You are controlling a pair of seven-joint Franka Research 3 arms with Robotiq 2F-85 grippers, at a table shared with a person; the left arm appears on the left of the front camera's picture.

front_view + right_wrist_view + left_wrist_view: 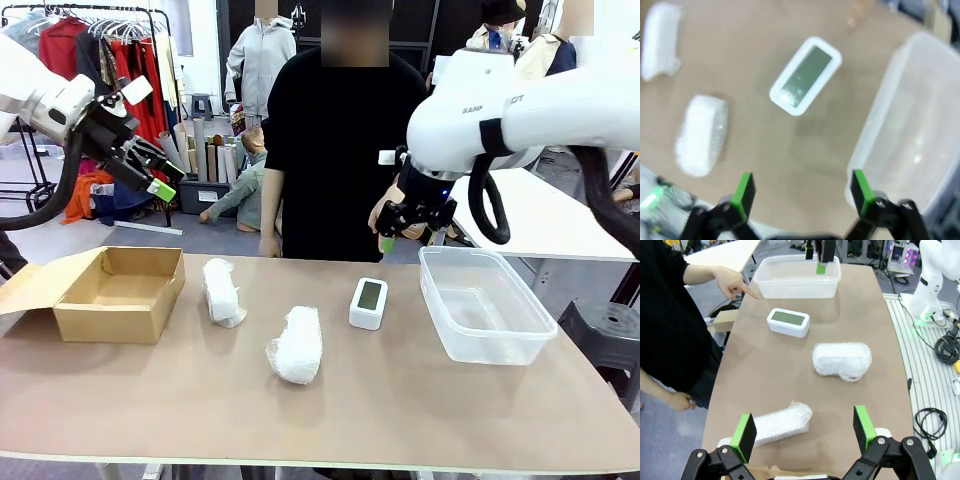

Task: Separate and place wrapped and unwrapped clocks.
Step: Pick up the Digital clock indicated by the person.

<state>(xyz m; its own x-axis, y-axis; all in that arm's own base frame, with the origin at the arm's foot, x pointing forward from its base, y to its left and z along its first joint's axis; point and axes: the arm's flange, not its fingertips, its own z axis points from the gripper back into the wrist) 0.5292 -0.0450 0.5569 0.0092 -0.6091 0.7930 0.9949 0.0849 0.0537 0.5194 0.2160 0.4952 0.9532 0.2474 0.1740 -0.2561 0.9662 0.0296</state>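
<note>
Two clocks wrapped in crinkly white bubble wrap lie on the brown table, one near the cardboard box and one closer to the front. The unwrapped white clock with a grey-green screen lies to their right. My left gripper hangs open, high above the box. In the left wrist view its fingers frame the nearer bundle, with the other bundle and the clock beyond. My right gripper hovers open above the clock and the tub's edge, holding nothing.
An open cardboard box sits at the table's left. A clear plastic tub stands at the right. A person in black stands at the far side, one hand pointing a finger over the table near the tub.
</note>
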